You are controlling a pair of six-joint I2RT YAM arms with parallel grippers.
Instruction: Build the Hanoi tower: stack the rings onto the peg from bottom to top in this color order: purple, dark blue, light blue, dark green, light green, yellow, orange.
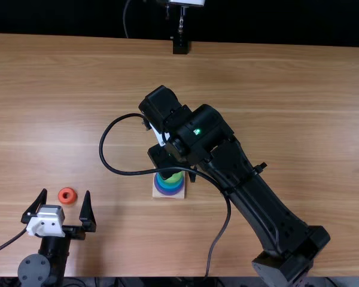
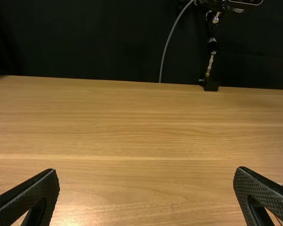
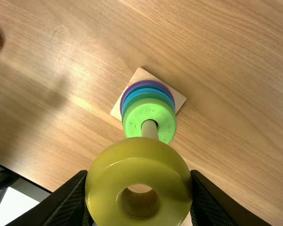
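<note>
Markings: dark specks scattered over the face of the light green ring (image 3: 134,117); glowing green beside them in no way, but on the right arm (image 1: 242,173), a small light (image 1: 197,131)
Counter (image 1: 275,95): light brown wood, streaked with grain running side to side in the top view; softly shiny in patches
Room: black backdrop (image 1: 78,18) beyond the counter's far edge; in front of it, a thin grey cable (image 1: 125,24) and a metal stand (image 1: 181,24) ending in a black foot (image 1: 180,46)
Black cable (image 1: 102,143): looped out from the right arm and back across it
Base (image 3: 177,97): pale, square, flat on the counter, carrying the upright peg (image 3: 149,129)
Stack: from the bottom, purple ring (image 3: 146,82), dark blue ring (image 3: 146,86), light blue ring (image 3: 146,91), dark green ring (image 3: 146,96), then the light green ring, all around the peg
Yellow ring (image 3: 137,167): off the peg, raised above the counter, between the fingers of the right gripper (image 1: 163,158)
Right gripper: over the stack area in the top view, fingers pressed to opposite sides of the yellow ring
Left gripper (image 1: 66,194): near the counter's near edge, left of the stack, fingers wide apart and holding nothing
Orange ring (image 1: 67,195): lying on the counter, well apart from the base, visible between the left gripper's fingertips in the top view
</note>
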